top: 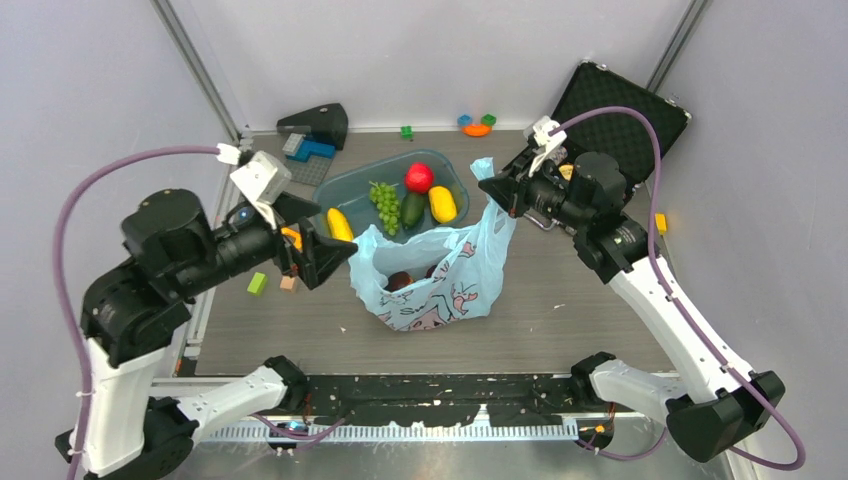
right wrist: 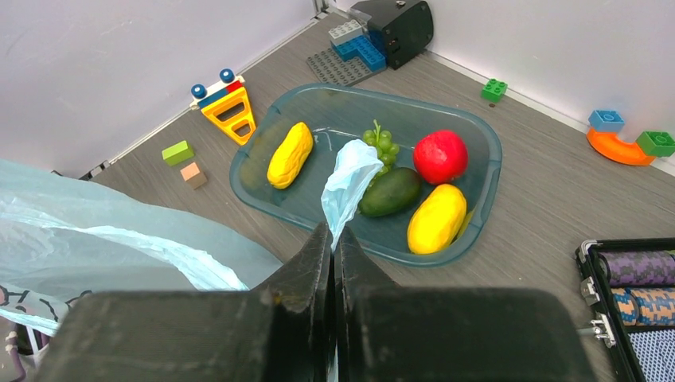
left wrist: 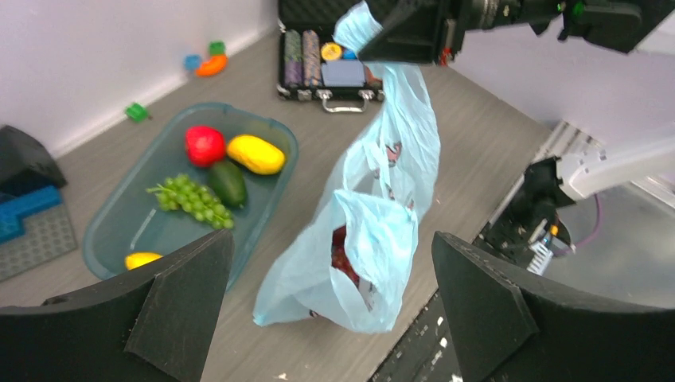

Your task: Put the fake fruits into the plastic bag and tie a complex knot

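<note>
R tool (right wrist: pixel 333 232) was pinched fully shut on one handle (right wrist: pixel 350 171) of the plastic bag (top: pixel 430 285), lifting it so the mouth gaped. L tool (left wrist: pixel 331 236) stood wide open w/ nothing in it, just beside the bag's other side, prob. free to fetch fruit. Bag sat mid-table (top: pixel 560 300) just in front of the tub (top: pixel 352 186) w/ dark red fruits (top: pixel 400 281) inside. Grapes (top: pixel 385 203), apple (top: pixel 419 177), dark green one (top: pixel 413 209) & yellow ones (top: pixel 442 204) lay in the tub, so loading looked part done, no knot yet.
</note>
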Controlling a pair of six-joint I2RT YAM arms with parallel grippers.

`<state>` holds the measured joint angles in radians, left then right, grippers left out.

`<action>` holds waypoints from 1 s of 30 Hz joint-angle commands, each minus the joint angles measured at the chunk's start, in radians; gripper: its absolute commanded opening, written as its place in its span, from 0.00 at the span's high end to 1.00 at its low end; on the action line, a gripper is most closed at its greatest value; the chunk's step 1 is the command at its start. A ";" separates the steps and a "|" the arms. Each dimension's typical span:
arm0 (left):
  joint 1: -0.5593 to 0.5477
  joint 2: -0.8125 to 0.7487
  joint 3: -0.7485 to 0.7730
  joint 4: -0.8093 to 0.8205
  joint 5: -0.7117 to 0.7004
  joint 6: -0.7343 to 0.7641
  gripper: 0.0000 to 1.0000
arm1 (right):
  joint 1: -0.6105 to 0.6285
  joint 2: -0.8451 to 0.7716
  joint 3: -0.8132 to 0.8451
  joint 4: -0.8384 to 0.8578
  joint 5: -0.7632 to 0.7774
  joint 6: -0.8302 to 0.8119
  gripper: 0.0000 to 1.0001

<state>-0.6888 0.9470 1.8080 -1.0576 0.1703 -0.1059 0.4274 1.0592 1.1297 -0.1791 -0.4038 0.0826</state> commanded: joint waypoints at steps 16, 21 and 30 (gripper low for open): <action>0.181 -0.126 -0.399 0.422 0.470 -0.375 0.43 | -0.030 0.028 0.059 0.055 -0.024 0.013 0.95; 0.191 -0.128 -0.410 0.478 0.519 -0.425 0.58 | -0.030 0.030 0.061 0.053 -0.019 0.009 0.95; 0.198 -0.112 -0.399 0.376 0.507 -0.396 0.56 | -0.030 0.034 0.071 0.040 -0.009 -0.002 0.95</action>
<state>-0.4965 0.8253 1.4021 -0.6567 0.6579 -0.5148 0.4015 1.0962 1.1534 -0.1726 -0.4206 0.0853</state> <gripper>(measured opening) 0.406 0.071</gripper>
